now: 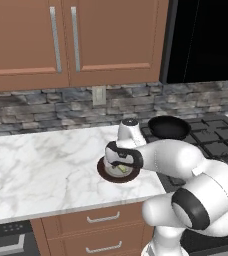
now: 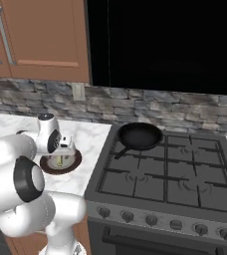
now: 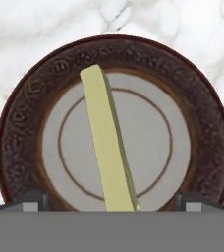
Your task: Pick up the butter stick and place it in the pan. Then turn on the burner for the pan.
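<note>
The tool (image 3: pixel 112 201) hangs straight above the plate (image 3: pixel 20 128), a round dish with a dark-brown rim and grey centre that sits on the white marble tabletop (image 1: pixel 36 170). In the hand view its two dark fingertips (image 3: pixel 33 199) rise wide apart at about 7 and 5 o'clock of the plate, so the tool is released and grips nothing. The butter stick (image 3: pixel 106 142) lies on the plate between the fingertips, running from about 12 o'clock down to 6 o'clock, touching neither tip.

In the left base view the hand covers most of the plate (image 1: pixel 106 174), with a bit of the butter stick (image 1: pixel 122 169) showing beneath it. In the right base view the plate (image 2: pixel 71 163) sits just left of the stovetop (image 2: pixel 155 191). The pan (image 2: pixel 140 135) rests on the rear left burner (image 2: pixel 153 147) at about 2 o'clock from the plate, well apart from it, its handle pointing toward 7 o'clock. A row of knobs (image 2: pixel 175 224) lines the stove's front edge.
</note>
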